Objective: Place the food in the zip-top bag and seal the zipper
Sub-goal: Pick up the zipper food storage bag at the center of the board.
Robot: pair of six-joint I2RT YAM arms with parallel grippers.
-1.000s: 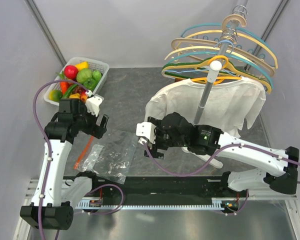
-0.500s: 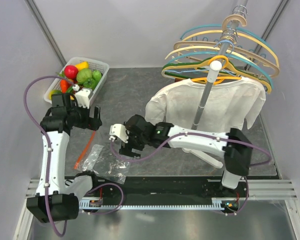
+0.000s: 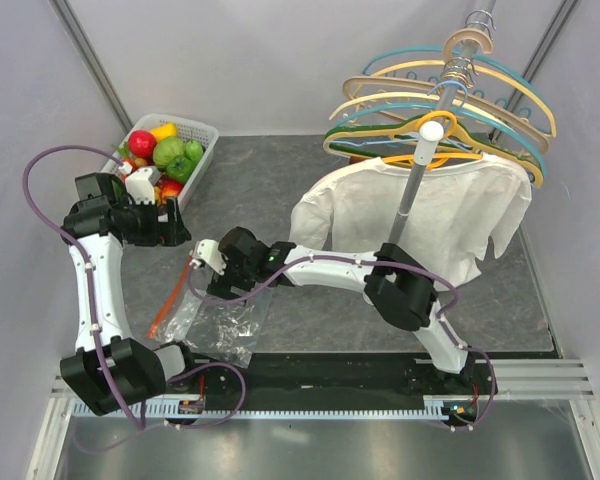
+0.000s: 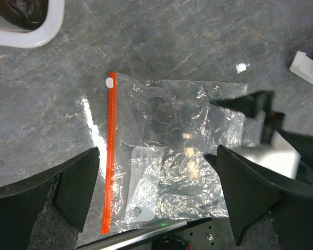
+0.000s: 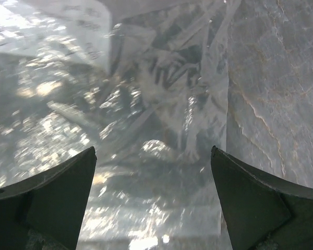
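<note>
The zip-top bag (image 3: 220, 318) lies flat and crinkled on the grey table, its red-orange zipper (image 3: 173, 297) along the left edge. The food (image 3: 166, 151), red, green, yellow and orange toy pieces, sits in the white lattice basket (image 3: 202, 140) at the back left. My left gripper (image 3: 175, 228) is open and empty between basket and bag; its wrist view looks down on the bag (image 4: 182, 156) and zipper (image 4: 111, 156) between the open jaws (image 4: 157, 166). My right gripper (image 3: 204, 280) is open, low over the bag's far edge; its wrist view (image 5: 152, 156) is filled with the bag (image 5: 146, 104).
A coat stand (image 3: 420, 170) with coloured hangers and a white shirt (image 3: 430, 215) stands at the right. The right arm stretches across the table's middle. The basket's corner (image 4: 26, 28) shows at the left wrist view's top left. Grey walls close both sides.
The right arm has swung left, from the table's middle to over the bag. The left gripper has moved back and left, towards the basket. Both stay open; the bag has not moved.
</note>
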